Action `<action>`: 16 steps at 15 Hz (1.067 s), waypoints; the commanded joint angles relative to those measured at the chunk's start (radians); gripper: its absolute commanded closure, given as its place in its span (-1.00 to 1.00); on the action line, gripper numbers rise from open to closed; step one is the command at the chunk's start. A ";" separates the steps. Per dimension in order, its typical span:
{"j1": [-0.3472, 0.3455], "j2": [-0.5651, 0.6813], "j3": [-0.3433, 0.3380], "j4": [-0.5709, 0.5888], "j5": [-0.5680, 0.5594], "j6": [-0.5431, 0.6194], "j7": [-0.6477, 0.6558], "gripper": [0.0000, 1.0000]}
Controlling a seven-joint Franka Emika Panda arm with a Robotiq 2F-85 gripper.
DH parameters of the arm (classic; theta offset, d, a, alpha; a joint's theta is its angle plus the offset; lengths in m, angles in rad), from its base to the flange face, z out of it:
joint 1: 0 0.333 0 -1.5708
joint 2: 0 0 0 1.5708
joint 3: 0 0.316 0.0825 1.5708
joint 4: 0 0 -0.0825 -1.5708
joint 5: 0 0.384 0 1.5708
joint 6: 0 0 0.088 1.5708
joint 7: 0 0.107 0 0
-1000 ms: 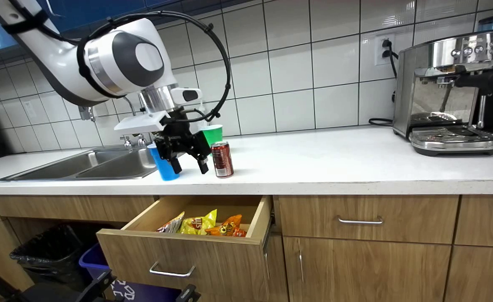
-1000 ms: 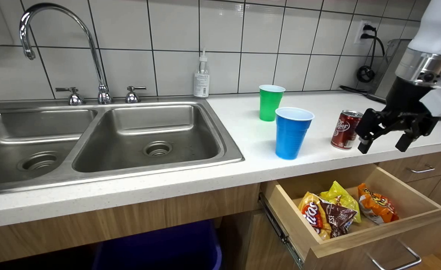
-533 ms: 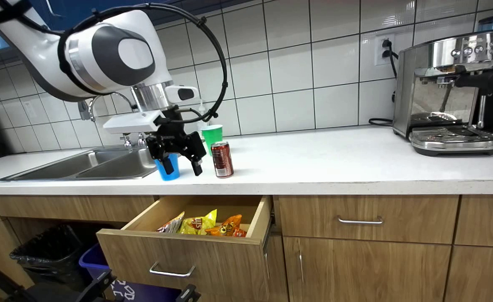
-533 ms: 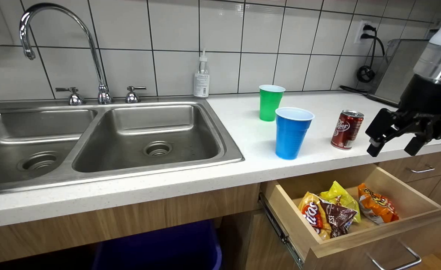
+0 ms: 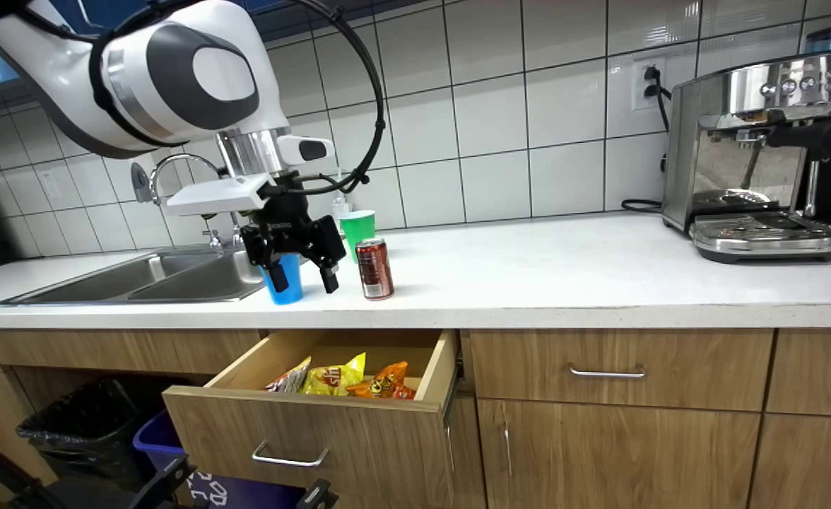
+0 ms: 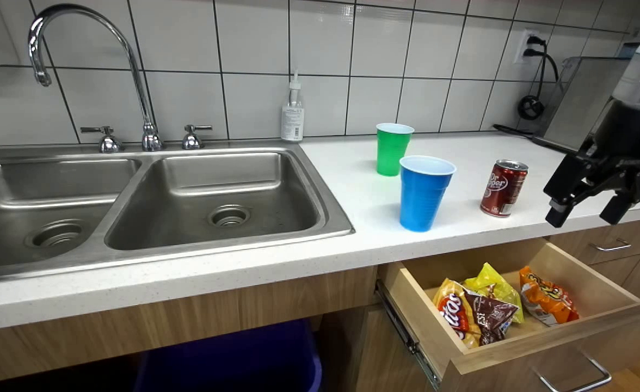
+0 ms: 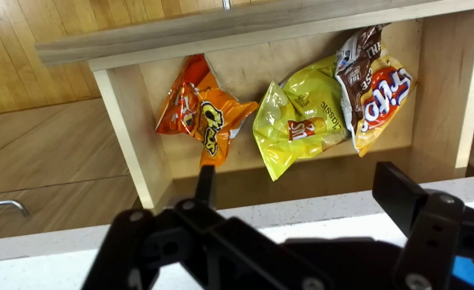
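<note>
In the wrist view, the yellow bag (image 7: 309, 117) is framed between the two fingers of the gripper (image 7: 295, 179), seen past their tips and lower down, in the open drawer (image 7: 122, 133). The orange bag (image 7: 217, 117) is lined up with one fingertip; the Fritos bag (image 7: 386, 98) is lapped over the yellow bag, beyond the other finger. The jaws are spread wide and nothing is held. In both exterior views the gripper is seen well apart from the bags, above the level of the drawer, and the can (image 6: 504, 188) is seen standing near it on the counter (image 5: 528, 268).

The arm (image 5: 203, 78) is stretched in from the upper left in an exterior view and bent at the wrist, so that the fingers are pointed downward with a slight tilt. The blue cup (image 6: 426, 193) is shown whole in an exterior view, beside the sink (image 6: 332, 209), but is partly hidden behind the gripper in an exterior view where the espresso machine (image 5: 747, 170) and a black-lined bin (image 5: 90, 431) are shown.
</note>
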 commanded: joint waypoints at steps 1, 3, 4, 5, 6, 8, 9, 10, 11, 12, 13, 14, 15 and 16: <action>0.006 -0.017 -0.017 0.001 0.032 -0.098 -0.066 -1.00; 0.007 -0.018 -0.025 0.001 0.044 -0.145 -0.093 -1.00; 0.006 -0.020 -0.028 0.001 0.046 -0.169 -0.106 -1.00; 0.003 -0.021 -0.029 0.001 0.044 -0.188 -0.115 -1.00; 0.002 -0.023 -0.030 0.001 0.041 -0.209 -0.124 -1.00; -0.003 -0.024 -0.030 0.001 0.026 -0.236 -0.132 -1.00; -0.005 -0.022 -0.028 0.001 0.018 -0.251 -0.132 -1.00; -0.006 -0.019 -0.025 0.001 0.009 -0.263 -0.131 -1.00; -0.006 -0.015 -0.022 0.001 0.001 -0.278 -0.132 -1.00; -0.004 -0.012 -0.020 0.001 -0.002 -0.295 -0.135 -1.00; -0.002 -0.010 -0.018 0.001 -0.007 -0.307 -0.138 -1.00; -0.002 -0.007 -0.014 0.001 -0.014 -0.317 -0.137 -1.00; -0.003 0.000 -0.009 0.000 -0.026 -0.321 -0.129 -1.00; -0.004 0.003 -0.006 0.000 -0.037 -0.324 -0.124 -1.00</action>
